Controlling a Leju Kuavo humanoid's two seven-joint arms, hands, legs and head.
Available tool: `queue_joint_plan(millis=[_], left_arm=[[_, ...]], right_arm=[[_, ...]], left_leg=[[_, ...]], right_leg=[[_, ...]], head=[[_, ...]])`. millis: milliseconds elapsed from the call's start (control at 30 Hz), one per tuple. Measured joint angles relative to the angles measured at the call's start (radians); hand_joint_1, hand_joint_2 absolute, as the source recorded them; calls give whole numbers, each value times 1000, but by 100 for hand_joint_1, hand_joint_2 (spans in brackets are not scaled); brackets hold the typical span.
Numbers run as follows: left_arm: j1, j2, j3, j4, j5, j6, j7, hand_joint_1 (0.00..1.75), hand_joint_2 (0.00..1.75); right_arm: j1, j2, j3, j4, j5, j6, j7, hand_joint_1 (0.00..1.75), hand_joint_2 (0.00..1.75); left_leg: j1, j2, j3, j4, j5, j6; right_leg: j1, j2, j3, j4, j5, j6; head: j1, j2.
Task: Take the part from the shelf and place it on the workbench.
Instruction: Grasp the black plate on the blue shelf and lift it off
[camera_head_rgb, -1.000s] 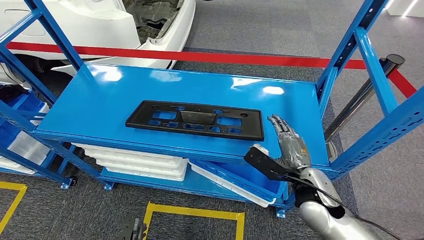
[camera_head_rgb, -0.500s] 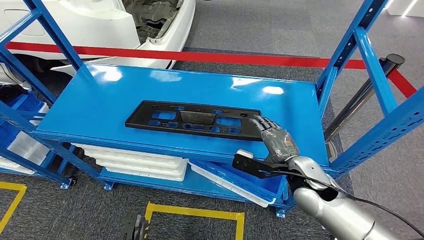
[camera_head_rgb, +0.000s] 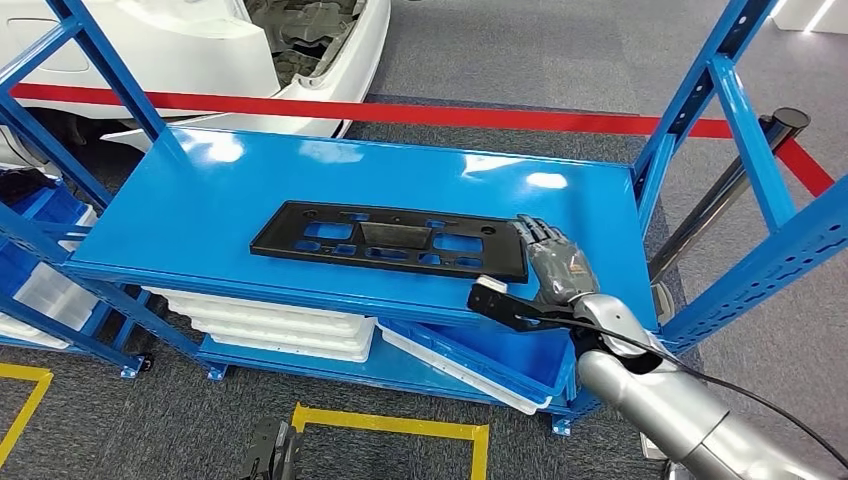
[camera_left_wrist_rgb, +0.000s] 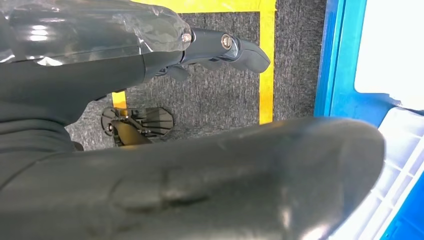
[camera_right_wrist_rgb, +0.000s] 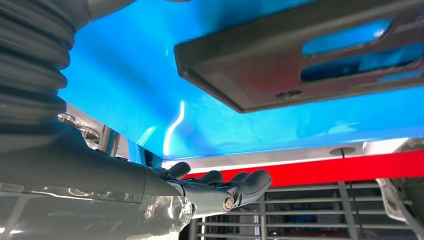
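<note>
Part first: the flat black rectangular plastic panel with cut-out openings (camera_head_rgb: 388, 241) lies flat on the glossy blue metal shelf (camera_head_rgb: 230, 190), near its front edge. Just beside the panel's right end sits the right hand (camera_head_rgb: 553, 267), fingers extended and slightly apart, holding nothing; whether the fingertips touch the panel, I cannot tell. Down low hangs the left hand (camera_left_wrist_rgb: 150, 55), fingers extended over grey carpet (camera_left_wrist_rgb: 220, 95) and yellow floor tape (camera_left_wrist_rgb: 266, 75).
</note>
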Motion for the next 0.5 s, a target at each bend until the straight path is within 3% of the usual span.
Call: queue_joint_plan(millis=[233, 500], left_arm=[[0, -2, 0, 0, -4, 1, 2, 0, 0], [1, -4, 0, 0, -5, 2, 3, 0, 0]], right_arm=[[-24, 38, 5, 58, -41, -65, -47, 0, 175], [-43, 87, 7, 118, -94, -74, -101, 0, 175]], left_leg=[[0, 0, 0, 0, 0, 0], [0, 0, 0, 0, 0, 0]], right_leg=[[0, 0, 0, 0, 0, 0], [0, 0, 0, 0, 0, 0]], head=[[0, 0], [1, 0]])
